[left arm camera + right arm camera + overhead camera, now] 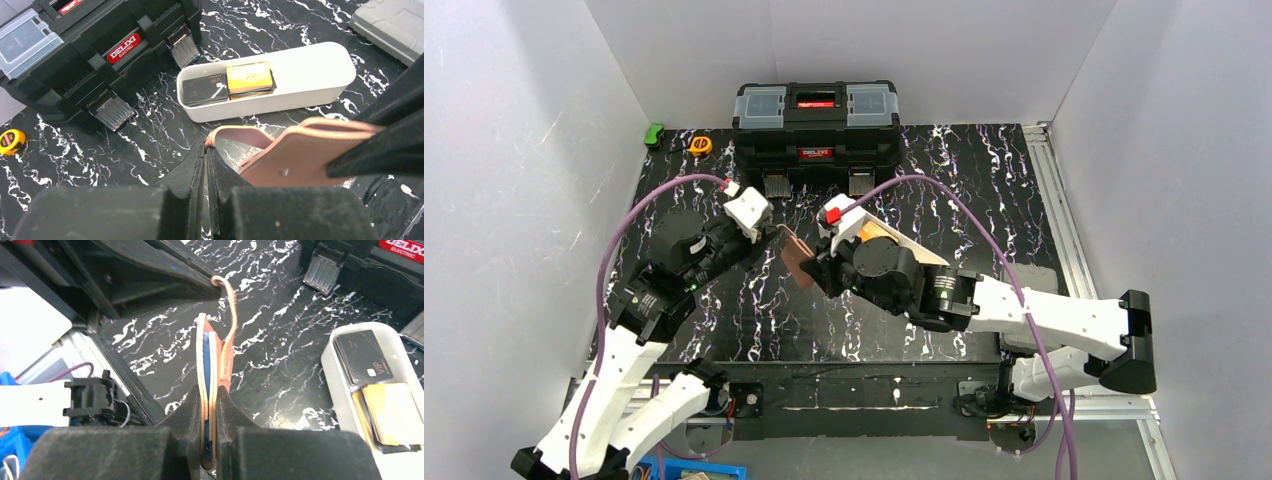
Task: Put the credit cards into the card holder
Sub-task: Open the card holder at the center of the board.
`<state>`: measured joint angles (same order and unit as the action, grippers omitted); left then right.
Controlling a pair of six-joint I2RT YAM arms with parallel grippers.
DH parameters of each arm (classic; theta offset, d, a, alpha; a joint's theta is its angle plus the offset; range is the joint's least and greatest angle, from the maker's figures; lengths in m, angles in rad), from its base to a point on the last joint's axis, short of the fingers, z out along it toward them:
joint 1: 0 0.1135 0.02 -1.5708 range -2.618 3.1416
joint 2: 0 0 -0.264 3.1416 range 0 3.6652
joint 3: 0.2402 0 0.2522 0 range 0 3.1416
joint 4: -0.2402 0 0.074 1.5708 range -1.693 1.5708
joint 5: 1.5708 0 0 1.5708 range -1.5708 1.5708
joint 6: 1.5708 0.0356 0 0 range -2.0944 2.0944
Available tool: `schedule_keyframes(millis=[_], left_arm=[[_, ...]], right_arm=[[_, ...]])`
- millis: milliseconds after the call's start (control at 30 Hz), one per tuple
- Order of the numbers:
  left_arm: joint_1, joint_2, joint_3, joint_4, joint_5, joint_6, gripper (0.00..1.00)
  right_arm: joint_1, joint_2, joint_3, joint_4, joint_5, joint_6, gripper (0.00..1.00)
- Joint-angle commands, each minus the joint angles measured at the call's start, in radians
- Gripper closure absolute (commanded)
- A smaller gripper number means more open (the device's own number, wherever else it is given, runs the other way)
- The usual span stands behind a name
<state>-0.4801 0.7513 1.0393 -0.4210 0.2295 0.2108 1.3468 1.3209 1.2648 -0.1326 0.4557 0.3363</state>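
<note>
The card holder [300,155] is being pinched by the left hand [205,152] at its flap and the right hand [209,392] at its body, with the credit cards [249,77] lying in the tray [320,65] just beyond it.

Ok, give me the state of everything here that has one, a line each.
wallet: held up between both grippers, flap drawn away from the body.
cards: lying flat in the tray, none gripped.
toolbox: lid shut.
left gripper: shut on the wallet's flap.
right gripper: shut on the wallet's body.
</note>
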Motion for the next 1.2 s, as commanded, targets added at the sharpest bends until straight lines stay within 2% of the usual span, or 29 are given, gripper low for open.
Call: schedule_keyframes(millis=[0, 167, 300, 333, 467, 533, 567, 633, 933, 1167], left_arm=[[0.003, -0.031, 0.037, -0.015, -0.027, 0.082, 1.00], [0.003, -0.029, 0.048, -0.025, 0.029, 0.078, 1.00], [0.003, -0.018, 0.069, -0.048, 0.170, 0.055, 1.00], [0.003, -0.016, 0.076, -0.054, 0.202, 0.049, 1.00], [0.003, 0.000, 0.109, -0.105, 0.276, 0.058, 1.00], [0.003, 0.002, 0.116, -0.127, 0.280, 0.082, 1.00], [0.003, 0.003, 0.118, -0.137, 0.280, 0.096, 1.00], [0.003, 0.009, 0.123, -0.163, 0.279, 0.112, 1.00], [0.003, 0.042, 0.129, -0.202, 0.288, 0.129, 1.00], [0.003, 0.064, 0.144, -0.218, 0.282, 0.127, 1.00]], right_arm=[[-0.002, -0.087, -0.053, 0.003, 0.004, -0.056, 0.99], [-0.014, -0.140, -0.121, 0.057, -0.128, -0.117, 0.99], [-0.013, -0.156, -0.194, 0.180, -0.239, -0.186, 0.99], [-0.014, -0.157, -0.207, 0.207, -0.243, -0.206, 0.91], [-0.014, -0.146, -0.207, 0.189, -0.187, -0.234, 0.34], [-0.015, -0.153, -0.218, 0.183, -0.135, -0.240, 0.16], [-0.017, -0.161, -0.226, 0.178, -0.122, -0.243, 0.12], [-0.028, -0.179, -0.243, 0.171, -0.113, -0.243, 0.08], [-0.048, -0.261, -0.331, 0.185, -0.070, -0.215, 0.08], [-0.048, -0.236, -0.317, 0.198, -0.148, -0.187, 0.07]])
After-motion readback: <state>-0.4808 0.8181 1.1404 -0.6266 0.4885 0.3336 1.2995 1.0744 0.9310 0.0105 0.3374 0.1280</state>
